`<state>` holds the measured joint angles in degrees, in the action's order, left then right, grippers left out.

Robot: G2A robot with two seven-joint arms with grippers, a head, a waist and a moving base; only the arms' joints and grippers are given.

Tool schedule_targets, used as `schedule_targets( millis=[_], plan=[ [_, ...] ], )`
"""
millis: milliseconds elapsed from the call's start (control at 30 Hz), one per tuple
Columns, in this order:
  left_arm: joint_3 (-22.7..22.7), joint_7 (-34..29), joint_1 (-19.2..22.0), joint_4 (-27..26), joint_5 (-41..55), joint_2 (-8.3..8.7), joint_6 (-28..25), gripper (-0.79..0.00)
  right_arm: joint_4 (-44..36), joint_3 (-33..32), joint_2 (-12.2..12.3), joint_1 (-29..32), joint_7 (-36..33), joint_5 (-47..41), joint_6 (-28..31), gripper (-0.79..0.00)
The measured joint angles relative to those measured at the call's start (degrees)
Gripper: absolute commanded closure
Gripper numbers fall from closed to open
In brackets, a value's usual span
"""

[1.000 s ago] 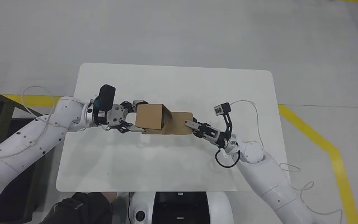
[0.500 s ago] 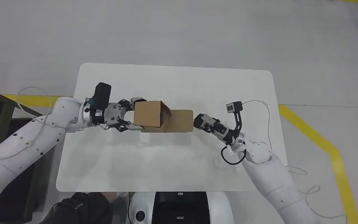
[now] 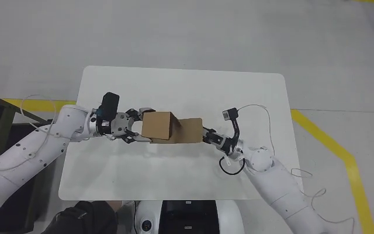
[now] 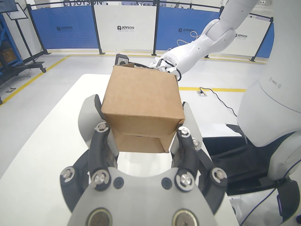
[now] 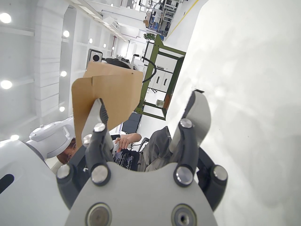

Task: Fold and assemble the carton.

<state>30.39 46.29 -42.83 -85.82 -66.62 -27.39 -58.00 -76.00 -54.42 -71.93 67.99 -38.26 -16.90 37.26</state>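
**Carton** (image 3: pixel 159 125). Plain brown corrugated cardboard, matte and unprinted, box-shaped with crisp square edges. It is held over mid-table, slightly toward the robot's left. Its long axis runs side to side across the table, in line between the two tools. It is held well clear of the table.
- End toward the robot's left: a panel folded across the upper part, with a shadowed recess below it.
- End toward the robot's right: one flat flap (image 3: pixel 190 130) stands out from the body, pointing at the right tool. In the right wrist view its outer corner is rounded and a short slit shows near the fold.
- Contents: nothing of the interior can be made out.

**Left tool** (image 3: pixel 133 124). At the carton's left end, with the jaws set on opposite side walls. The metal fingers (image 4: pixel 191 123) press against the cardboard, and the tool grips the carton by that end.

**Right tool** (image 3: pixel 208 138). At the tip of the outstretched flap. The jaws are spread wide and grip nothing. One finger (image 5: pixel 97 116) lies against the flap's edge, while the other stands well apart, over bare table.

**Table** (image 3: pixel 175 82). White, smooth, faintly glossy top, rectangular with rounded corners.
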Motion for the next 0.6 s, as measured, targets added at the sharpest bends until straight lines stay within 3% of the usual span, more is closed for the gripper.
schedule_targets(
  millis=[600],
  plan=[
    [-4.12,-0.01,3.17,4.0,-4.27,-2.5,0.0,-0.385,-6.73,-0.1,0.1,0.31,7.01,18.83,-3.98,-0.311]
  ],
)
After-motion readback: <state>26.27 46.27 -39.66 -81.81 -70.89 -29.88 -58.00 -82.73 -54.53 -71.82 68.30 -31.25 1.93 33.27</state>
